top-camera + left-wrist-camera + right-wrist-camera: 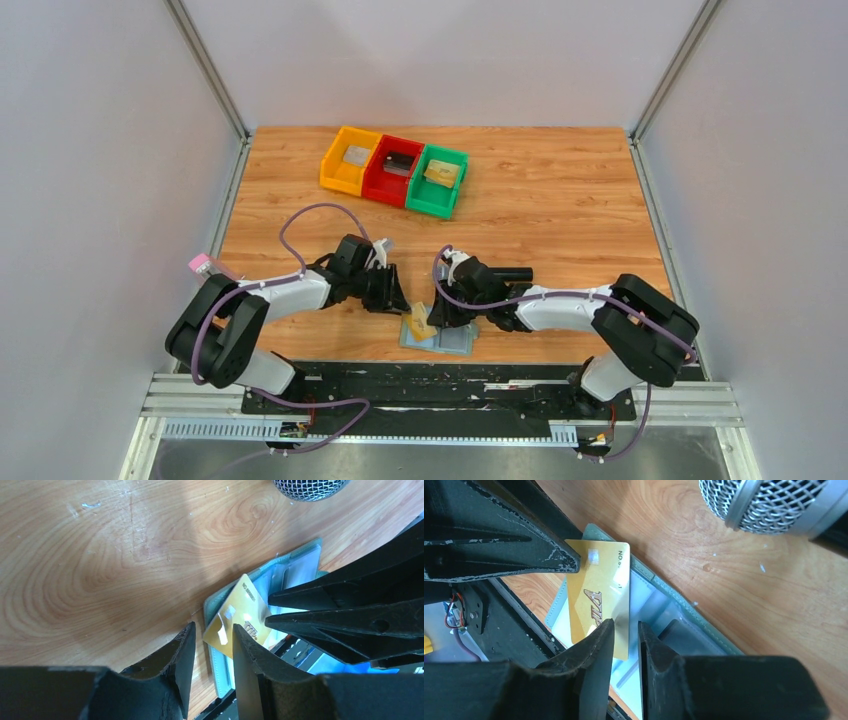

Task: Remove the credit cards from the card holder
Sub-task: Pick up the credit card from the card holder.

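The pale blue-grey card holder [452,342] lies open at the table's near edge and shows in both wrist views [296,569] [659,605]. A gold-yellow credit card [418,325] sticks up tilted over its left panel [241,611] [596,590]. My left gripper [400,303] [214,627] is narrowly open, with the card's lower corner showing in the gap. My right gripper [440,312] [626,625] is narrowly open, with the card's other corner showing in its gap. One left fingertip [569,564] touches the card's far edge. Neither pair of jaws closes on the card.
A black microphone [510,273] with a mesh head [769,505] [310,487] lies just behind the right gripper. Yellow [350,160], red [393,170] and green [438,182] bins stand in a row at the back. The black base rail [430,385] runs just below the holder.
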`<state>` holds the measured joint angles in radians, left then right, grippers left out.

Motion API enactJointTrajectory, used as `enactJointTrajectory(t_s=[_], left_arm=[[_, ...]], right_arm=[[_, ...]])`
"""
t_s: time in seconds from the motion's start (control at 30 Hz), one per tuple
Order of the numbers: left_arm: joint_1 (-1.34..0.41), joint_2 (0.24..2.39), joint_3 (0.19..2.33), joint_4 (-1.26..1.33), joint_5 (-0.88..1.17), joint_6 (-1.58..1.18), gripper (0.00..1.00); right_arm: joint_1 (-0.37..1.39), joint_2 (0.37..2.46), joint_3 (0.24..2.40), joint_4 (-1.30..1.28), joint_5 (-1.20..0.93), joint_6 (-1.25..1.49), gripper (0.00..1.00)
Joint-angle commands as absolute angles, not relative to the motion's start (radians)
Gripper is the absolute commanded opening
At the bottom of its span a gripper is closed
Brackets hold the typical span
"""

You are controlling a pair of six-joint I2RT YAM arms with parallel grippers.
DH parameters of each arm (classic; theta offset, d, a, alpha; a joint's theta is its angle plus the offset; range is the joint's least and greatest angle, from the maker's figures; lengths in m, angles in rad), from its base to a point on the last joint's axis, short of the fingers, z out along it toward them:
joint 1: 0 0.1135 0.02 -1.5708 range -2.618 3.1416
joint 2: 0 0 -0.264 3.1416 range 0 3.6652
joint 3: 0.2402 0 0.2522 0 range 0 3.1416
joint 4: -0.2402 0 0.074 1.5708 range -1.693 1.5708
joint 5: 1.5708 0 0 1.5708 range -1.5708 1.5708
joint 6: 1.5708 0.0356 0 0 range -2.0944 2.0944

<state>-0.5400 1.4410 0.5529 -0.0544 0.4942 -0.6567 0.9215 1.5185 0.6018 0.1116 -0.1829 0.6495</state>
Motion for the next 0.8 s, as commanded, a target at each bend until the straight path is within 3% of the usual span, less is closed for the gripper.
enactJointTrajectory(t_s=[0.0, 0.47, 0.63, 0.77], left_arm=[[-0.538, 1.426, 0.585, -0.026, 0.534, -0.626, 0.4], [-0.538, 1.418, 0.591, -0.041, 0.597, -0.614, 0.3], [-0.538, 1.412, 0.591, -0.043, 0.625, -0.624, 0.2], [-0.537, 1.402, 0.593, -0.048, 0.631, -0.638, 0.04]], right_arm=[[0.922, 1.546, 0.625, 0.18, -0.196, 0.592, 0.25], [0.922, 1.574, 0.586, 0.238, -0.197, 0.537, 0.21], [0.923, 1.574, 0.58, 0.242, -0.186, 0.527, 0.2], [0.922, 1.572, 0.58, 0.24, -0.181, 0.522, 0.2]])
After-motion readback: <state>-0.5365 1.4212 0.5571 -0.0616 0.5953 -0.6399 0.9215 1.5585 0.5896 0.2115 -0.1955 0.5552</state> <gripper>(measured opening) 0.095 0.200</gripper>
